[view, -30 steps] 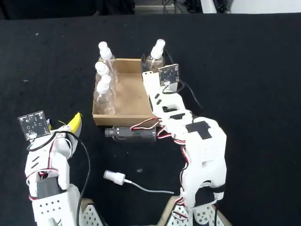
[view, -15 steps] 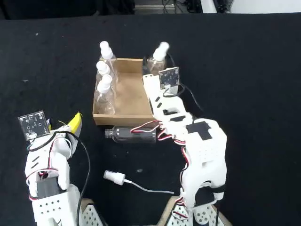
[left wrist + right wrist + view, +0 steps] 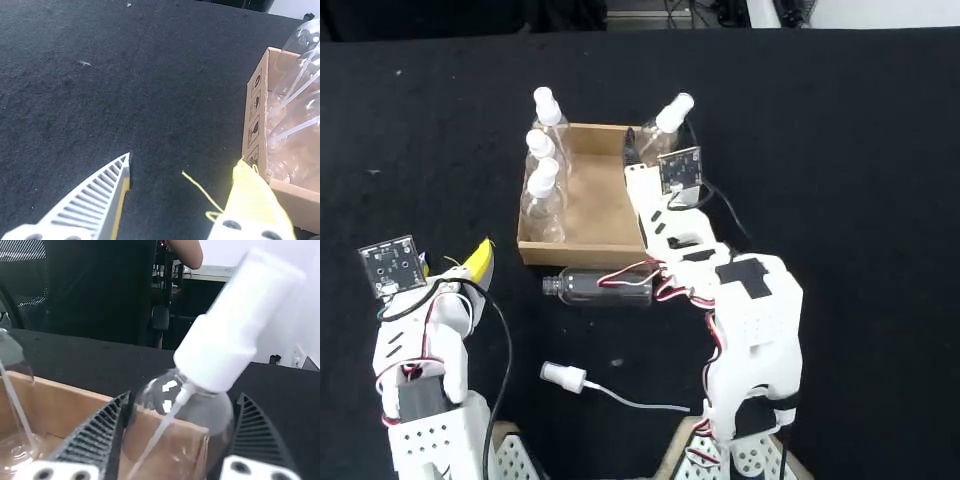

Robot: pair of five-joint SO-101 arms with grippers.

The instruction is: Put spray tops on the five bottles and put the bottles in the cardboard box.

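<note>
The right gripper (image 3: 183,396) is closing on the leaning bottle (image 3: 197,407), with one of its fingers (image 3: 100,435) on each side of the clear body, so the jaws stand about a bottle's width apart. The bottle tilts ahead of the gripper and to its right, its white top (image 3: 235,320) well past the fingertips. It sits at the far right corner of the box (image 3: 580,252), between the gripper's fingers; whether its base is inside the wall or just outside it I cannot tell. The rest of the box spreads to this gripper's left. The three bottles (image 3: 538,150), each upright with a top on, stand in a row along the wall farthest from the gripper, across the cardboard floor. Behind the gripper, back along its own arm and partly under it, the bare bottle (image 3: 590,287) lies on its side on the table (image 3: 840,150), neck uncapped, just outside the box's near wall and parallel to it. Farther back, near the arm bases, the loose top (image 3: 563,376) lies flat, its thin tube trailing toward the right arm's base. The left gripper (image 3: 184,160) is part open and holds nothing, over the table, with a yellow thread (image 3: 200,192) hanging by its yellow finger. The box is ahead of it and to its right, apart from its tips, and the bare bottle lies off to its right.
</note>
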